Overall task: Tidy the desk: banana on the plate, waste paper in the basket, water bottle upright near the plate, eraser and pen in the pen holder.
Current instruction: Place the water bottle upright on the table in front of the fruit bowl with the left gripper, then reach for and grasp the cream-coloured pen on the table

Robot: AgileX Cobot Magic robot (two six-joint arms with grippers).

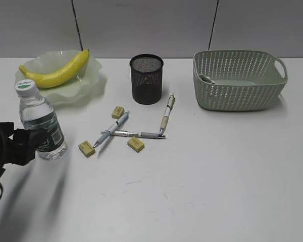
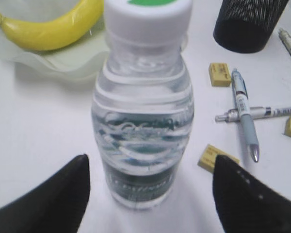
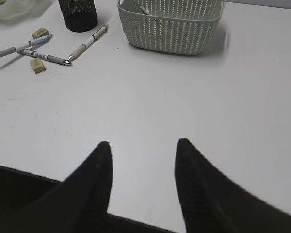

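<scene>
The left gripper point(image 2: 148, 194) is standing wide, its black jaws flanking but not touching the upright clear plastic water bottle point(image 2: 143, 126) near the white desk's point(image 1: 217, 181) left edge, beside the ruffled green plate point(image 1: 93, 83). Withdrawing crookedly risks toppling it.

Basket point(image 1: 240, 80) contents too small to ID (pale scrap?); left gripper point(image 1: 25, 143) half off-frame.

Banana point(image 1: 58, 73) on plate point(image 1: 93, 80), water bottle point(image 1: 40, 123) in front
</scene>
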